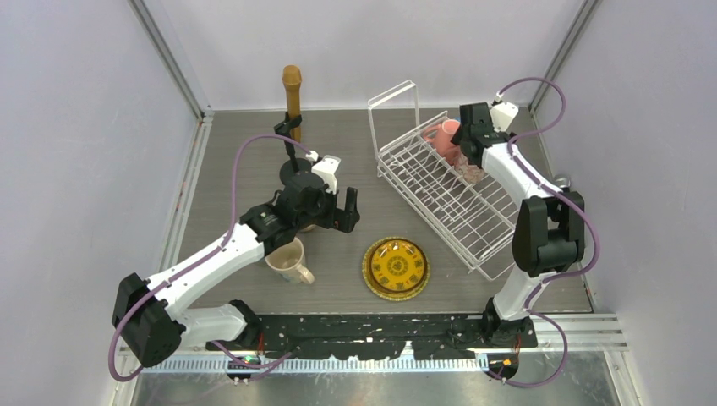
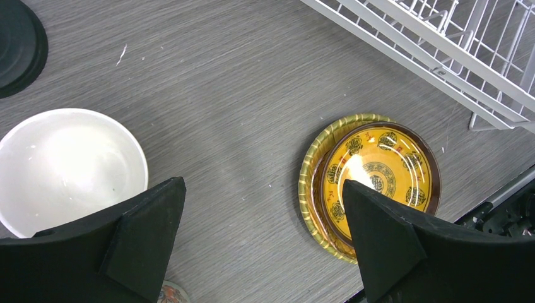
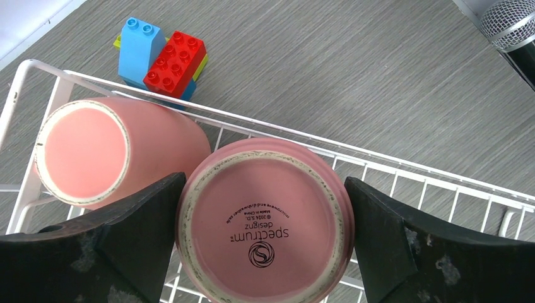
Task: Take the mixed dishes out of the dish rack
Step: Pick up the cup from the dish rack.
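Right tool (image 3: pixel 264 182): jaws spread as wide as they go, one finger on each side of the upturned pink mug (image 3: pixel 265 227). Nothing is gripped yet, and from this close I cannot tell whether either finger touches the mug's wall.
Pink mug: base-up at the far end of the dish rack (image 1: pixel 448 199), its printed foot facing the wrist camera. Turned over as a draining mug would be, it offers only its round wall for a pinch.
Second pink mug (image 3: pixel 107 148): lies tilted just beside the first, base toward the camera. A careless closing could nudge it.
Dish rack: white wire, set at an angle on the right half of the tabletop (image 1: pixel 338 127). Apart from the two pink mugs and a patterned, glass-like item beside them, its grid looks bare.
Left tool (image 2: pixel 263 184): wide open and holding nothing, above bare tabletop between the cream mug and the plates.
Plates (image 1: pixel 396 268): a smaller yellow-orange patterned plate sits in a larger one, flat on the tabletop just off the rack's near corner. They are out of the rack, so that part looks done.
Cream mug (image 1: pixel 287 260): upright on the tabletop by the left arm. The white round hollow in the left wrist view is probably its inside.
Bystanders: toy bricks (image 3: pixel 161 60) beyond the rack, and a microphone (image 1: pixel 292 89) on a black stand (image 2: pixel 16 44). Neither is part of the job.
Step in hand: judged to be lining up a side pinch on the pink mug, to lift it clear of the wires.
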You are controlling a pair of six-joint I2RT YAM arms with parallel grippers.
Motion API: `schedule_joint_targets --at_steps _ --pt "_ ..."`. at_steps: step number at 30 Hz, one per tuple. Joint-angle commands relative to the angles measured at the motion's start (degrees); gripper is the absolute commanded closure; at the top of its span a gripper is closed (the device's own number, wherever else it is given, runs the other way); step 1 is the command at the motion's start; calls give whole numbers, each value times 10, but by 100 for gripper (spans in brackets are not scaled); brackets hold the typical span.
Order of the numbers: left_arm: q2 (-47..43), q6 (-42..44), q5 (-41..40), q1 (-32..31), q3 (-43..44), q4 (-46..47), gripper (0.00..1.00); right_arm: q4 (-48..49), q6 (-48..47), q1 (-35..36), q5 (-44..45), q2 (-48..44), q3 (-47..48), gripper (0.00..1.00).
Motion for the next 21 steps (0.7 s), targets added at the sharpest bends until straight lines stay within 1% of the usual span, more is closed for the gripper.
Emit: schedule_joint_targets --at_steps 1,2,4,5,7,8,11,13,17,21 --pt "-10 1 2 0 -1 30 0 -71 8 0 -17 -4 -39 49" --pt "-10 1 2 0 -1 30 0 -65 7 0 -14 -14 -38 56" --pt "-11 1 3 0 0 30 1 -57 2 -1 -12 -26 -34 64" --pt "-11 1 3 0 0 30 1 -55 0 -1 -12 -29 -31 66" --pt "-12 1 3 0 0 30 1 -48 -4 -1 -11 -38 -26 76" --pt "-13 1 3 0 0 29 1 -46 -7 0 -11 -44 -23 77" --pt "-16 3 2 0 -1 29 1 -29 -18 -1 -12 -63 -20 88" --pt "-19 3 2 0 -3 31 1 -21 -23 -1 -9 -79 -20 93" --pt "-23 2 -1 0 -6 35 1 3 -35 -1 -7 -124 -33 99" --pt "-22 2 1 0 -8 40 1 29 -39 -6 -23 -176 -68 100"
